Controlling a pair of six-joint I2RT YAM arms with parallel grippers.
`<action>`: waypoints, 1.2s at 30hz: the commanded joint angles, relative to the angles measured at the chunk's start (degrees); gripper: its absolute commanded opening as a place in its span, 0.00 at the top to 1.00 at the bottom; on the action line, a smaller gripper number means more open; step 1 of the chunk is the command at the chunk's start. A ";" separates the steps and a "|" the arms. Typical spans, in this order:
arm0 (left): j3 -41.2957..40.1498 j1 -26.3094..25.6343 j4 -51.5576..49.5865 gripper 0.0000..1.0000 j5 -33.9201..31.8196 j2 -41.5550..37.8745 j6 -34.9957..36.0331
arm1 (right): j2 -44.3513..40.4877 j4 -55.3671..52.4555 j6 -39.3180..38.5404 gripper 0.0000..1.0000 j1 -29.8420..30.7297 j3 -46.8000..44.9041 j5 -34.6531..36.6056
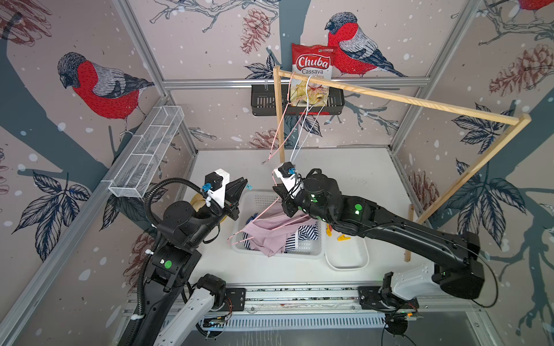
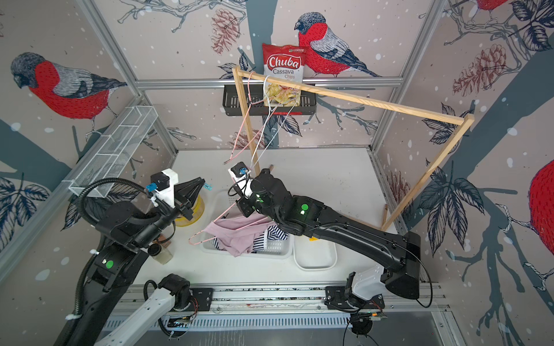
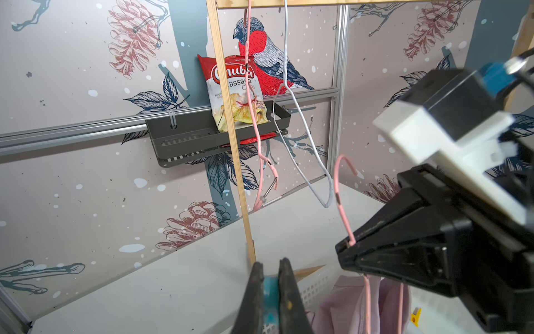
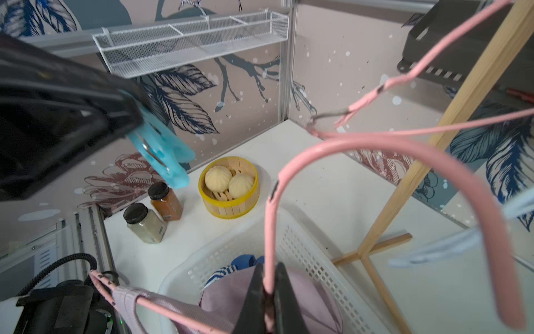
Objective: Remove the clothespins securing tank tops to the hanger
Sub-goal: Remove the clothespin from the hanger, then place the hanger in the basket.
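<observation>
1. Left gripper [image 3: 270, 264]: its jaws are being kept pressed on a teal clothespin [image 3: 270, 293]. The pin is being held in the air above the left part of the tabletop [image 1: 344, 179], clear of all fabric. It is also showing in both top views [image 1: 248, 187] [image 2: 207, 187].
2. Right gripper [image 4: 270, 269]: its jaws are being pinched on the neck of a pink hanger [image 4: 270, 225], just below the hook. The hanger is being held tilted over the white basket [image 1: 311, 254], which is standing near the middle of the tabletop, toward the front edge.
3. Pale mauve tank top [image 1: 263, 239]: one strap is being carried on the hanger's end, and the body is being left draped into the basket and over its front rim.
4. Striped tank top [image 1: 302, 236] and blue tank top [image 4: 245, 260]: both are being kept bunched inside the basket, partly under the mauve one.
5. Yellow clothespin [image 1: 343, 238]: it is being kept in a white tray [image 1: 347, 265] just beside the basket's right side.
6. Wooden rack [image 1: 389, 97]: it is being stood across the back and right of the tabletop, with two bare hangers, one pink [image 1: 284, 119] and one white [image 1: 302, 119], near its back post.
7. Steamer [image 4: 229, 188] with two buns and two jars [image 4: 156, 214]: these are being kept along the left edge.
</observation>
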 commanded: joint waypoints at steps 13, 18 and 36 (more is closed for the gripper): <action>-2.03 -0.04 -4.79 1.00 11.33 5.87 -2.51 | 7.42 4.71 10.87 0.96 -18.61 -8.70 -26.42; -6.35 0.00 0.72 1.00 12.43 5.75 -3.88 | 12.44 3.64 9.92 0.87 -18.96 -5.72 -29.37; -10.85 0.01 20.39 1.00 23.67 11.57 -17.16 | -3.14 13.30 13.64 0.35 -26.31 -20.65 -42.35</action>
